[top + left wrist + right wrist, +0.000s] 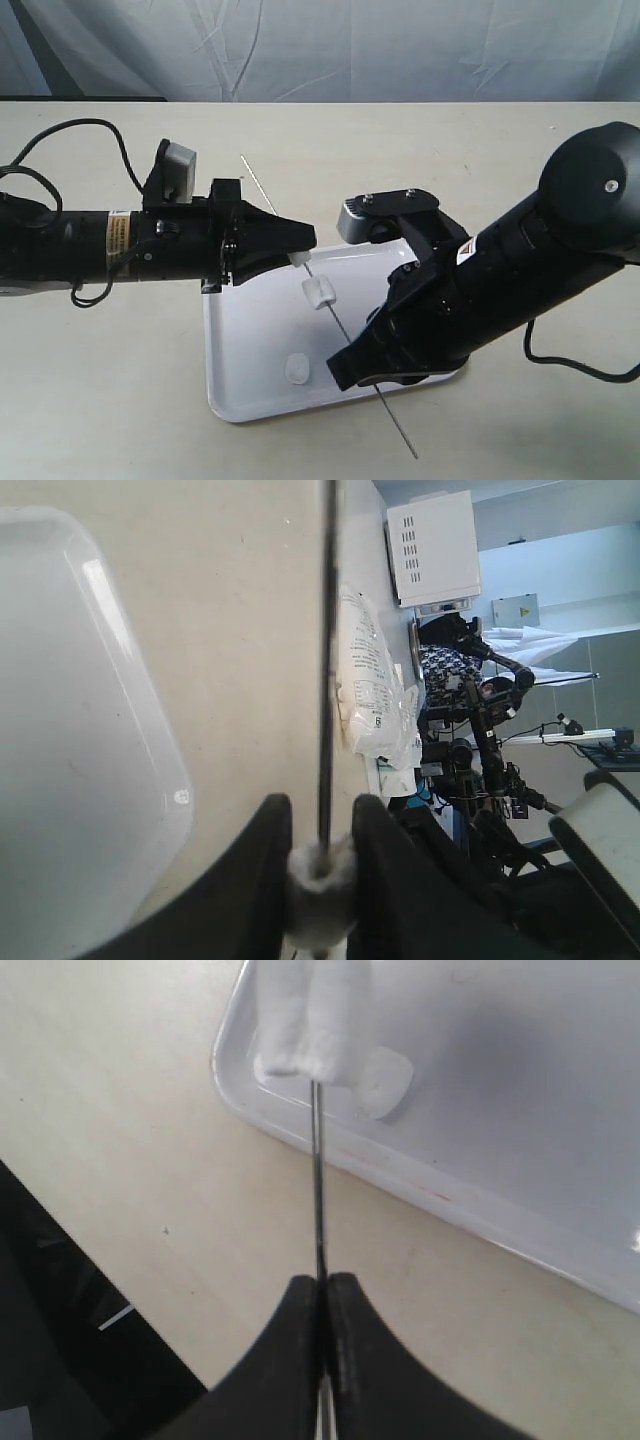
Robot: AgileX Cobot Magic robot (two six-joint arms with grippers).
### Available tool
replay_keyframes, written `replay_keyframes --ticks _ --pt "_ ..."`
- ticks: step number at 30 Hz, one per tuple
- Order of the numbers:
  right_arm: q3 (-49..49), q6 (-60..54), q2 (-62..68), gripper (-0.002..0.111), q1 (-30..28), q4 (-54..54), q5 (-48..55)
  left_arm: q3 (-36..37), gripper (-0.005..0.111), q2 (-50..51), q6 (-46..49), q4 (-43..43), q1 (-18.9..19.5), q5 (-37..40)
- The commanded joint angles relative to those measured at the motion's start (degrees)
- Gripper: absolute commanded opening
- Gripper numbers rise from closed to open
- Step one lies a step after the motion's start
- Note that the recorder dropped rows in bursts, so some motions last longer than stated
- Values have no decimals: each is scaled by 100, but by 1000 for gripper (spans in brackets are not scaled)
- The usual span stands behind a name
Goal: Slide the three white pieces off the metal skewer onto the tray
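Note:
The metal skewer [340,325] slants over the white tray [250,380], with both grippers along it. My left gripper [300,256] is closing on a white piece [318,875] threaded on the skewer [326,660], one finger on each side of it. A second white piece [318,292] sits on the rod just below the first, above the tray. The third white piece [298,368] lies loose on the tray. My right gripper [322,1290] is shut on the bare skewer [318,1180] near its lower end, over the table beside the tray's rim [330,1150]; the threaded piece [310,1020] shows ahead.
The skewer's lower tip [412,450] sticks out past the tray over the beige table [120,400]. A black cable [90,130] loops at the far left. In the left wrist view a printed plastic bag [365,680] lies beyond the tray. The table's edge [100,1290] is near the right gripper.

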Motion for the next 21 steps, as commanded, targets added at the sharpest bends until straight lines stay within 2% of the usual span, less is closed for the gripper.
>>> replay_keyframes --ticks 1,10,16,21 --pt "4 -66 -36 -1 -19 26 -32 -11 19 -45 36 -38 -20 -96" --pt "4 -66 -36 -1 -19 26 60 -11 19 -45 36 -163 -20 -111" --pt "4 -83 -36 -1 -19 0 69 -11 13 -45 36 -238 -20 -111" --pt "4 -79 -36 -1 -19 -8 151 -11 13 -45 36 -265 -20 -111"
